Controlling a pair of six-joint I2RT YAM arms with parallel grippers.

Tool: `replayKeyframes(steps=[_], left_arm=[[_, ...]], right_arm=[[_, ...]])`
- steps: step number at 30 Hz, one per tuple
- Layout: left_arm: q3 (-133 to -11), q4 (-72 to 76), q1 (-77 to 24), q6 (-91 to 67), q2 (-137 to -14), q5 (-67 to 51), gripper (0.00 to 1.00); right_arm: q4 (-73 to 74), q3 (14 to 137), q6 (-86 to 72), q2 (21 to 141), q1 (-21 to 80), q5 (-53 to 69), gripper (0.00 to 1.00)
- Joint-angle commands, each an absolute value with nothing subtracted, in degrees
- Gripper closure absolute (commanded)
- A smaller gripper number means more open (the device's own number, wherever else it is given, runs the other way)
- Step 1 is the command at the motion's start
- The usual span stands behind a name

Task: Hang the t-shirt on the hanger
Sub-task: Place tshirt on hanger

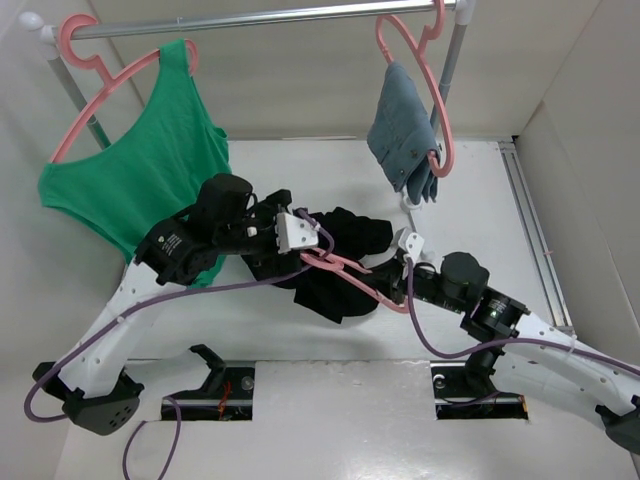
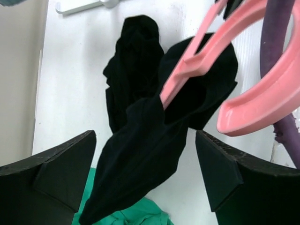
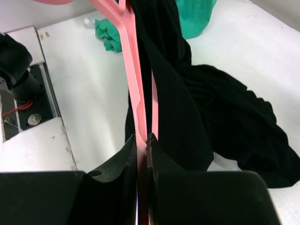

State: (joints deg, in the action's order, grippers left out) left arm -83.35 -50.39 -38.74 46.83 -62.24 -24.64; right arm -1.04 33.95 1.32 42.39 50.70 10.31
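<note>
The left gripper [image 2: 145, 135] is standing wide apart, its 2 black fingers [image 2: 61, 173] flanking a fold of the plain black soft fabric t-shirt [image 2: 140, 154] without pinching it. The right gripper [image 3: 142, 149] is clamping tight on a thin bar of the salmon-pink plastic hanger [image 3: 132, 70]. The t-shirt is draped over the hanger above the middle of the white table [image 1: 470, 190], between the 2 arms, and 1 shoulder of the hanger is poking into its fabric. A green tank top [image 1: 150, 160] and a grey-blue garment [image 1: 400, 135] are hanging on pink hangers [image 1: 90, 60] from the metal rail [image 1: 260, 18] behind.
</note>
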Motion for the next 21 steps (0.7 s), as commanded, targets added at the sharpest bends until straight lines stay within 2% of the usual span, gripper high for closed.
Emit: replayKeyframes(steps=[1, 6, 14, 18, 21], left_arm=[[-79.56, -49.84, -38.76, 50.19, -57.40, -27.08, 0.14], [-66.12, -35.53, -38.76, 48.44, -54.59, -19.08, 0.08], [-58.55, -22.60, -38.76, 46.13, -53.79, -16.52, 0.06], [-53.79, -22.75, -38.76, 55.18, -54.13, -17.05, 0.06], [-54.31, -29.60, -38.24, 61.77, -58.00, -20.12, 0.06]], right_arm=[[2.11, 32.96, 0.88, 42.80, 49.66, 4.56, 1.00], [2.11, 34.10, 1.41, 42.80, 49.66, 6.59, 1.00], [2.11, 35.15, 1.41, 44.38, 49.66, 9.75, 1.00], [2.11, 35.85, 1.93, 44.91, 49.66, 10.99, 1.00], [3.25, 37.08, 2.46, 44.91, 50.19, 10.99, 1.00]])
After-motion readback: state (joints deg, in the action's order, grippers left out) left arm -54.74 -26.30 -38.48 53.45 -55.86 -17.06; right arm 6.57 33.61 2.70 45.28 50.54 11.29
